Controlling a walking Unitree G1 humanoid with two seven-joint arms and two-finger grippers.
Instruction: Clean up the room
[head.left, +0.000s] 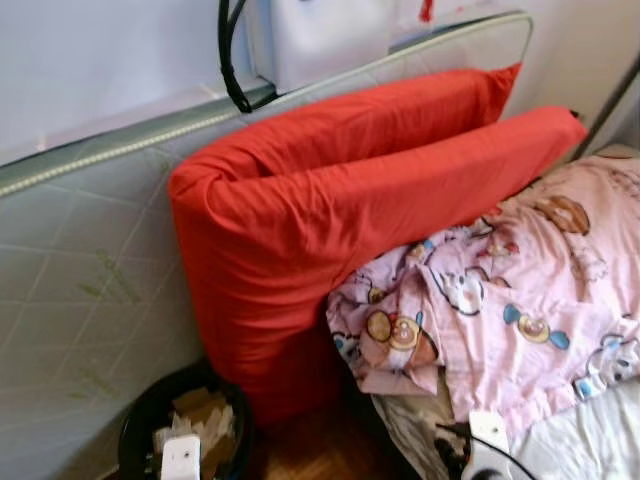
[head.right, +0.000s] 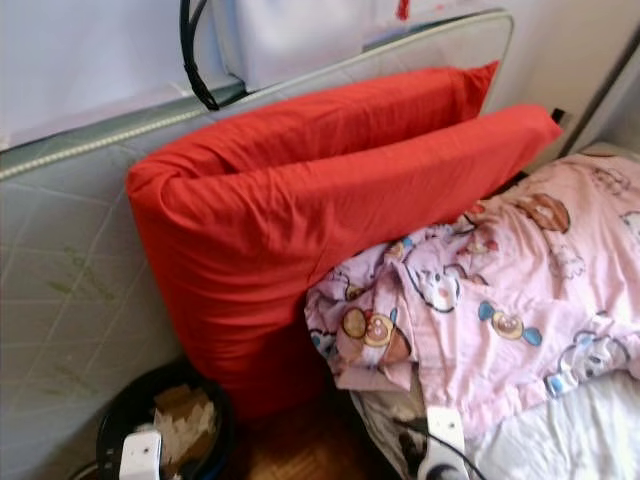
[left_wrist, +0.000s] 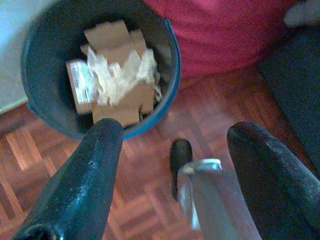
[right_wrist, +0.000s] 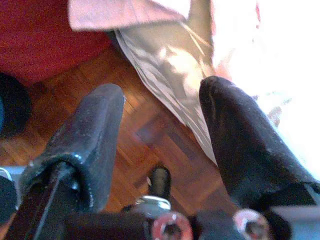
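Note:
A dark round bin (head.left: 150, 410) stands on the wooden floor at the lower left, with cardboard and clear plastic scraps (left_wrist: 112, 75) inside. My left gripper (left_wrist: 175, 132) hangs open just in front of the bin, above the floor, with nothing between its fingers. My right gripper (right_wrist: 161, 92) is also open and empty, low over the parquet beside the bed's hanging sheet (right_wrist: 170, 65). A pink cartoon-print blanket (head.left: 520, 290) lies crumpled on the bed at the right. A big red folded cushion (head.left: 330, 210) leans upright behind it.
A grey-white quilted mattress (head.left: 80, 270) stands on edge against the wall behind the red cushion. A black cable (head.left: 228, 60) hangs over its top. A strip of wood floor (head.left: 320, 450) runs between bin and bed. White bedding (head.left: 590, 440) covers the near right.

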